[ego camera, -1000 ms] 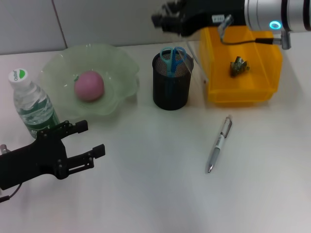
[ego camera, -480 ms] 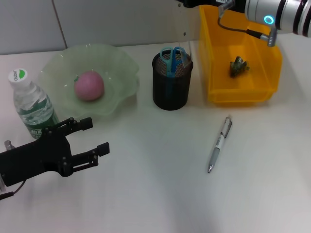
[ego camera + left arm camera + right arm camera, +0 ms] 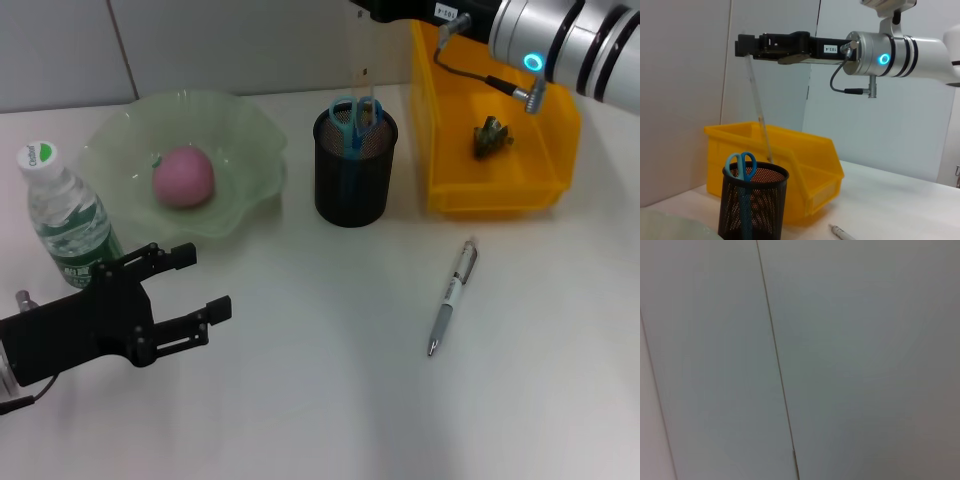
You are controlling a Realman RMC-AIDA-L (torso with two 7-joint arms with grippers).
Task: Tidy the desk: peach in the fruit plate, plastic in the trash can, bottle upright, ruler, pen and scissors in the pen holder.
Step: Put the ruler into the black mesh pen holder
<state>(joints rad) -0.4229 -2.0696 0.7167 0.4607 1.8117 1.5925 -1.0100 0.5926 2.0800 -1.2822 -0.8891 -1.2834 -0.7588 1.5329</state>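
My right gripper (image 3: 744,46) hangs high over the black mesh pen holder (image 3: 354,175), shut on the top of a clear ruler (image 3: 760,110). The ruler slants down and its lower end is at the holder's back rim, next to the blue-handled scissors (image 3: 356,115). A silver pen (image 3: 452,296) lies on the table to the right of the holder. The pink peach (image 3: 183,176) sits in the green fruit plate (image 3: 252,132). The bottle (image 3: 60,215) stands upright at the far left. Crumpled plastic (image 3: 491,137) lies in the yellow trash can (image 3: 500,195). My left gripper (image 3: 200,282) is open and empty, low beside the bottle.
A grey wall panel runs behind the table. The right wrist view shows only that wall. White tabletop stretches between my left gripper and the pen.
My right arm has shifted, bringing the ruler over the pen holder. My left gripper has edged slightly to the right.
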